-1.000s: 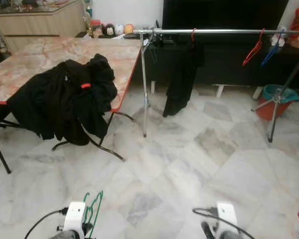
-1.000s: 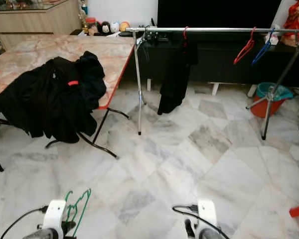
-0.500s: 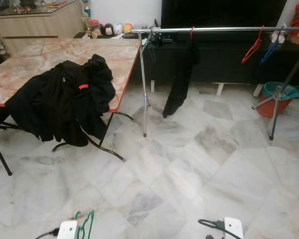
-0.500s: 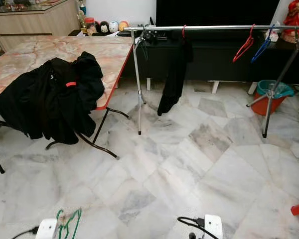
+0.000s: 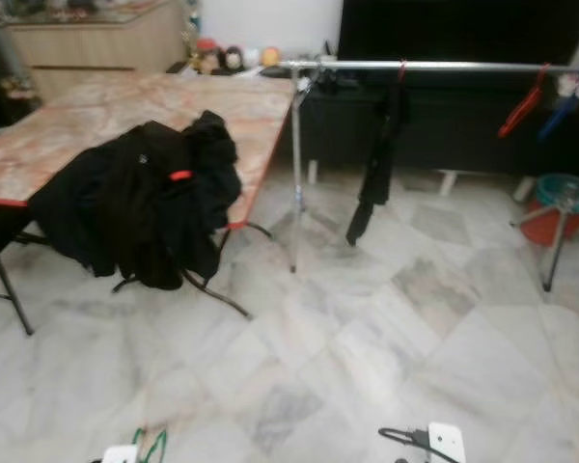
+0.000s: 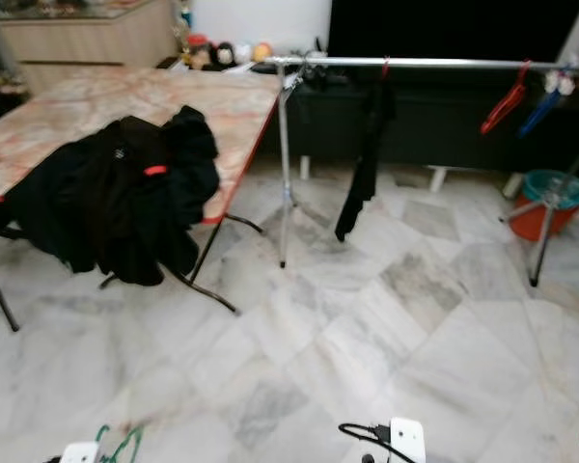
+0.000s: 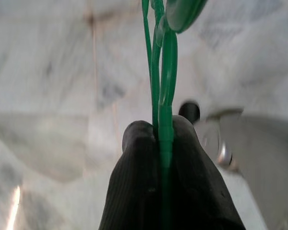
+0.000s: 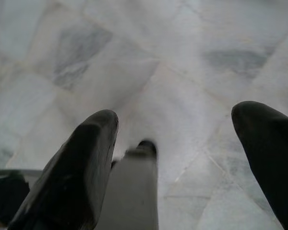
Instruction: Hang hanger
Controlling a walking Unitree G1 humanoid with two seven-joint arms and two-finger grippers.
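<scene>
The left pincer (image 7: 161, 143) is closed tight on the green hanger (image 7: 162, 67), low and far from the clothes rail (image 5: 444, 67). The right pincer (image 8: 182, 158) hangs wide open, empty. The thin hanger may twist or slip while walking.

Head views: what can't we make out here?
- Green hanger: cut off by the eye views' bottom edge; left claw shut on its wires.
- Objects at the table's far edge: too small, motion-blurred.
- Right end of the clothes rail: cut by the frame edge.
- Right claw: open over floor.
</scene>
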